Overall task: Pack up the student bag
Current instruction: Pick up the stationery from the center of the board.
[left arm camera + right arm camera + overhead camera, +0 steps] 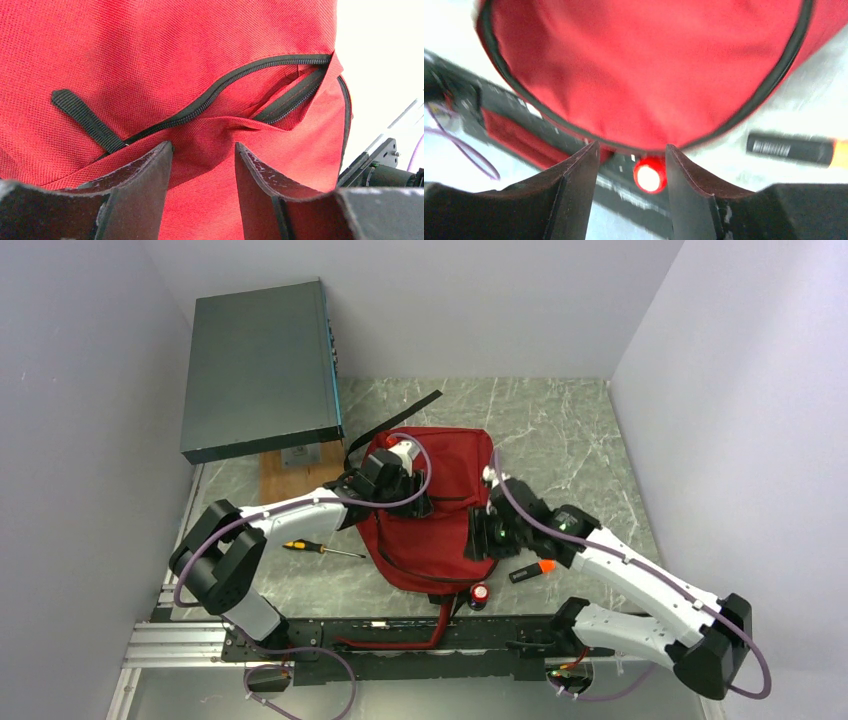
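Note:
The student bag (435, 505), a dark red backpack, lies flat in the middle of the table. My left gripper (398, 478) is over its upper left part. In the left wrist view the left gripper (203, 150) is open, with the bag's fabric (165, 55) right under the tips, below the partly open black zip (220, 87) and a black webbing tab (85, 120). My right gripper (488, 530) is at the bag's right edge. In the right wrist view the right gripper (631, 150) is open and empty above the bag's rounded edge (644, 65).
A screwdriver (320, 548) lies left of the bag. A black marker with an orange cap (532, 570) (794, 149) and a small red round thing (480, 593) (649, 176) lie near its front right. A dark grey box (260, 365) and a wooden block (290, 472) stand at the back left.

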